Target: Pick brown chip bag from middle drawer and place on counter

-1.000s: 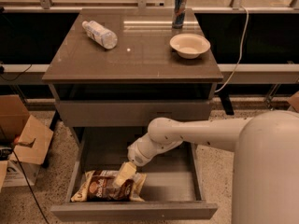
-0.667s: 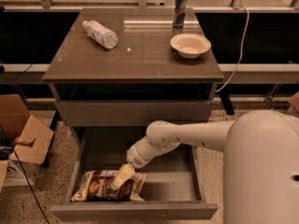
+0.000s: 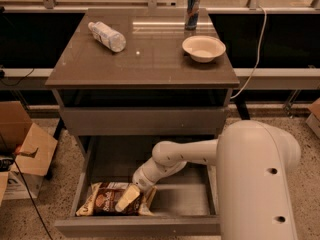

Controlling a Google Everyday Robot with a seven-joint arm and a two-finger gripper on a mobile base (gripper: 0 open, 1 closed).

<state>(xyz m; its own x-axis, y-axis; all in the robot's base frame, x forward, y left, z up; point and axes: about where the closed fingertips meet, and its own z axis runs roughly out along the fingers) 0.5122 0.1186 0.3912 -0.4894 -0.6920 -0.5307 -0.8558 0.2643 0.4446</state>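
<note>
The brown chip bag [image 3: 102,204] lies flat on the floor of the open middle drawer [image 3: 185,196], at its front left. My gripper [image 3: 137,198] reaches down into the drawer from the right and sits over the bag's right end. It is open, with one cream finger [image 3: 126,199] lying across the top of the bag and the other at the bag's right edge. The bag rests on the drawer floor. The counter [image 3: 150,59] is the glossy top of the cabinet above.
On the counter lie a clear plastic water bottle [image 3: 107,35] at the back left, a can [image 3: 192,11] at the back and a white bowl [image 3: 203,48] at the right. A cardboard box [image 3: 27,154] stands on the floor at the left. A cable [image 3: 255,49] hangs at the right.
My gripper has moved down and slightly left, closer onto the right end of the chip bag. The bag has not moved.
</note>
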